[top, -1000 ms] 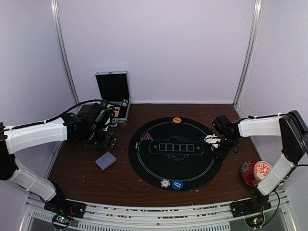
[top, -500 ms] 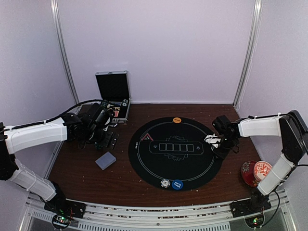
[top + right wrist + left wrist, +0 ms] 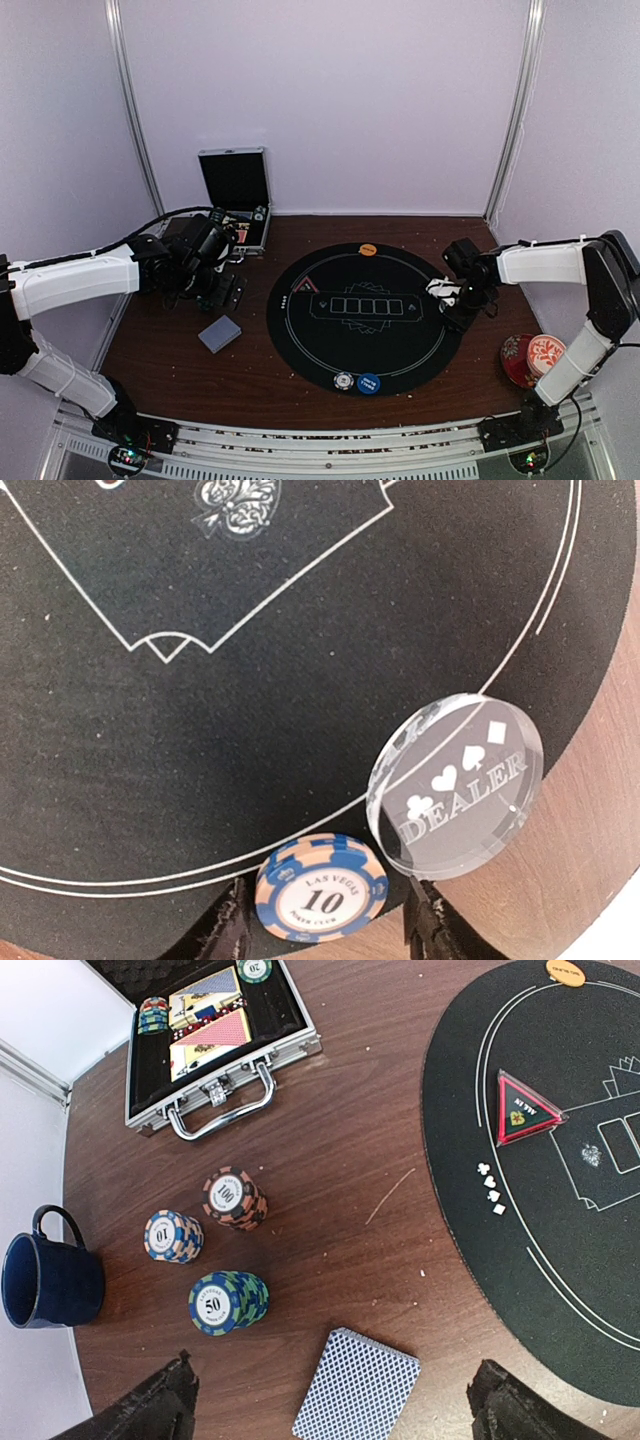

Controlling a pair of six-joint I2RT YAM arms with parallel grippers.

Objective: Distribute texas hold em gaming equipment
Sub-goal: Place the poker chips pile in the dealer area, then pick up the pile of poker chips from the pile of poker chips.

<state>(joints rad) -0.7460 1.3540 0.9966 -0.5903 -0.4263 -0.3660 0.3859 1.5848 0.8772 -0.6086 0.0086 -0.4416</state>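
Observation:
My right gripper (image 3: 325, 935) is open at the right rim of the black mat (image 3: 200, 740). A blue-and-peach "10" chip (image 3: 322, 888) lies flat between its fingers, with a gap on each side. A clear DEALER disc (image 3: 455, 785) leans just right of it. My left gripper (image 3: 330, 1415) hangs open over the blue-backed card deck (image 3: 357, 1398). Three chip stacks stand nearby, marked 100 (image 3: 235, 1198), 10 (image 3: 172, 1236) and 50 (image 3: 228, 1302). On the mat are a red triangle marker (image 3: 304, 287), an orange disc (image 3: 368, 249), a blue disc (image 3: 369, 382) and a white-and-dark chip (image 3: 343, 381).
An open aluminium case (image 3: 215, 1040) with cards and chips sits at the back left. A dark blue mug (image 3: 45, 1280) stands left of the chip stacks. A red floral cup and saucer (image 3: 530, 358) sit at the front right, close to the right arm.
The right gripper's jaws have spread apart and the 10 chip now lies free between them. The left arm has not moved.

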